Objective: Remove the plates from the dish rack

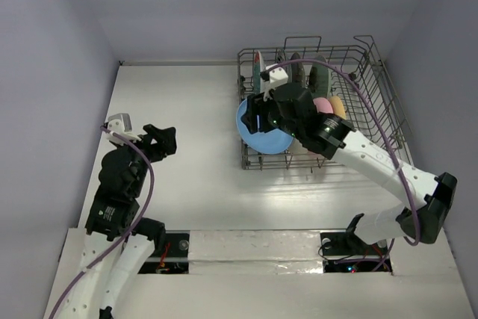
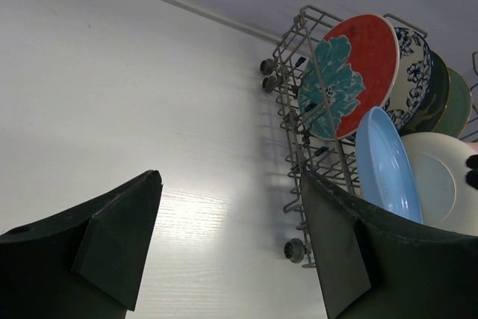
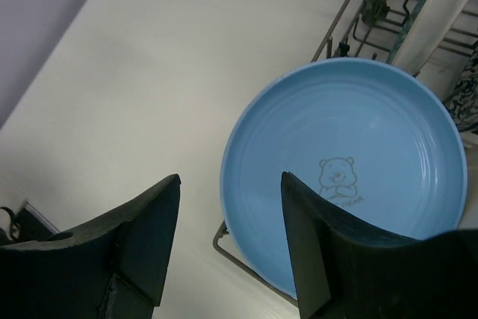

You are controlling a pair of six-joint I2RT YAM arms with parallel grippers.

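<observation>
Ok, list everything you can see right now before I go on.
Dish rack: one, grey wire, table's far right.
Light blue plate: one, leaning at the rack's left edge.
Red plate with teal flower: one, rack's far left.
Further plates: six, in the rack: blue-white patterned, dark green, mint green, cream, pink, orange.
Table: one, white.
Left hand: one, black, open, over bare table, left.
Right hand: one, black, open, above the light blue plate.

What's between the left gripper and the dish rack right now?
Only bare table lies between the left gripper and the dish rack, clearest in the top external view. The light blue plate pokes out of the rack's side facing it.
</observation>
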